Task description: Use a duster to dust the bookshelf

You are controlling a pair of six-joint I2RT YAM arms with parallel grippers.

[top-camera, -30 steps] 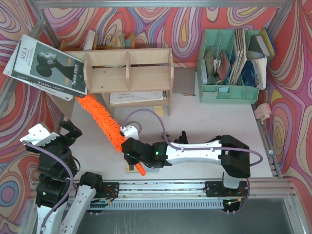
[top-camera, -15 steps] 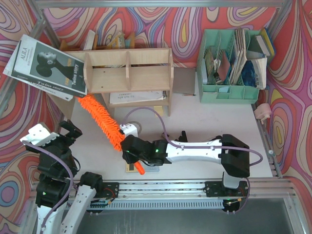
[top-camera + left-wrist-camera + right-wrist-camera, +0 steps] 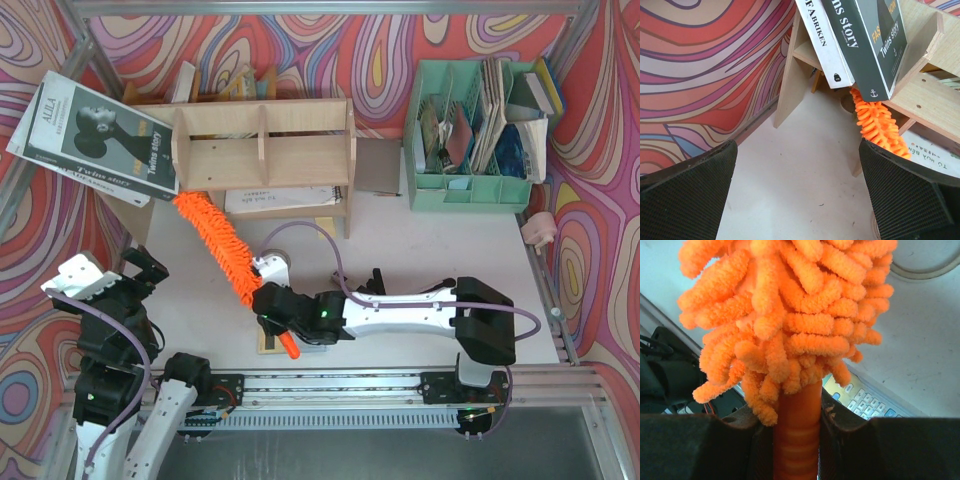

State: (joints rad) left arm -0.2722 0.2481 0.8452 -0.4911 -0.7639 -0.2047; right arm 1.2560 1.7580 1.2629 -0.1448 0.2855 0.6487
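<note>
One long orange duster (image 3: 218, 250), fluffy chenille noodles, ribbed handle

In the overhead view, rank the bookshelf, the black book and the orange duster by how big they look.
Largest: bookshelf.
Next: black book.
Smallest: duster, long but thin.

One bookshelf (image 3: 262, 148) with three compartments, one duster (image 3: 215, 245), one green file organiser (image 3: 470, 190). Two books (image 3: 860, 45) lean at its left end — plus two claws: left claw (image 3: 800, 195) and right claw (image 3: 272, 315).
</note>
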